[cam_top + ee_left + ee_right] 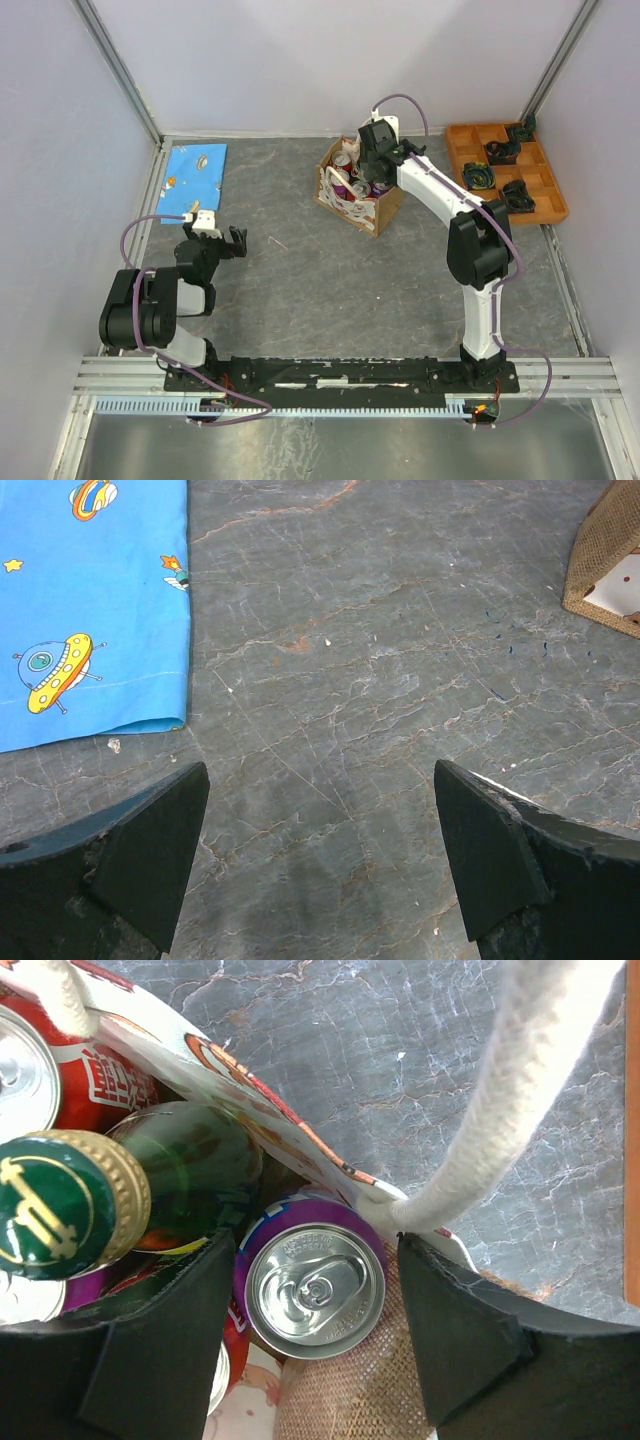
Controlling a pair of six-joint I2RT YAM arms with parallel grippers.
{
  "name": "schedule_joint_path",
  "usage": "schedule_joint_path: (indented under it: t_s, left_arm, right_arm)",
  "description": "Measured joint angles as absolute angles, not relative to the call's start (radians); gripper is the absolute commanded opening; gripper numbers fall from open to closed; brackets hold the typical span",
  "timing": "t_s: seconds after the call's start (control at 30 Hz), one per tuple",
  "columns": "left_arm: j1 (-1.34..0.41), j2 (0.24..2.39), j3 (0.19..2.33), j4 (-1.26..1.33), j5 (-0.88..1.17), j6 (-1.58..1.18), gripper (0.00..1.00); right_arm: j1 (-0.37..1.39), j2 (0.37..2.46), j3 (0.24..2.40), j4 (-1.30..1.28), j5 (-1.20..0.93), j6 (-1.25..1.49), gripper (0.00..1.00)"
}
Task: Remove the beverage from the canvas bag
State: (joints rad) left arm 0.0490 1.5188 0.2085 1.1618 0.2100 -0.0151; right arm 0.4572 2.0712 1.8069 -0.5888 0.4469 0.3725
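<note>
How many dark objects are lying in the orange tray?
4 dark objects in the orange tray: one at its far right corner, one just left of that, one on the left side, one nearest the arms. Smaller ones could be hidden.

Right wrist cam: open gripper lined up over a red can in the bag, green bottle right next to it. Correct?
One thing is off: the can between the fingers of the right gripper is purple, not red. The right wrist view shows it; a red can sits beyond the green bottle. The rest holds: gripper open, can in the bag, bottle next to it.
</note>
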Motion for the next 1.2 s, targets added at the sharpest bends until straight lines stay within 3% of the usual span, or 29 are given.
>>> schedule_joint_path:
  t_s: [0.1, 0.33, 0.67, 0.9, 1.2]
  left_arm:
    - [0.049, 1.519, 0.208, 1.162, 0.210, -0.015, 0.99]
    - [0.049, 1.519, 0.208, 1.162, 0.210, -0.015, 0.99]
    - [0.049, 1.519, 0.208, 1.162, 0.210, -0.015, 0.99]
    - [0.049, 1.519, 0.208, 1.162, 0.210, -0.015, 0.99]
    - [0.049, 1.519, 0.208, 1.162, 0.210, -0.015, 0.99]
  right_arm:
    - [0.455, 2.078, 1.810, -0.600, 0.447, 0.386, 0.63]
    - [0.453, 2.079, 1.810, -0.601, 0.446, 0.415, 0.62]
    - [0.451, 2.085, 1.810, -0.615, 0.435, 0.433, 0.72]
    - [0.451, 2.091, 1.810, -0.619, 0.431, 0.433, 0.73]
    - [0.451, 2.095, 1.813, -0.618, 0.438, 0.432, 0.58]
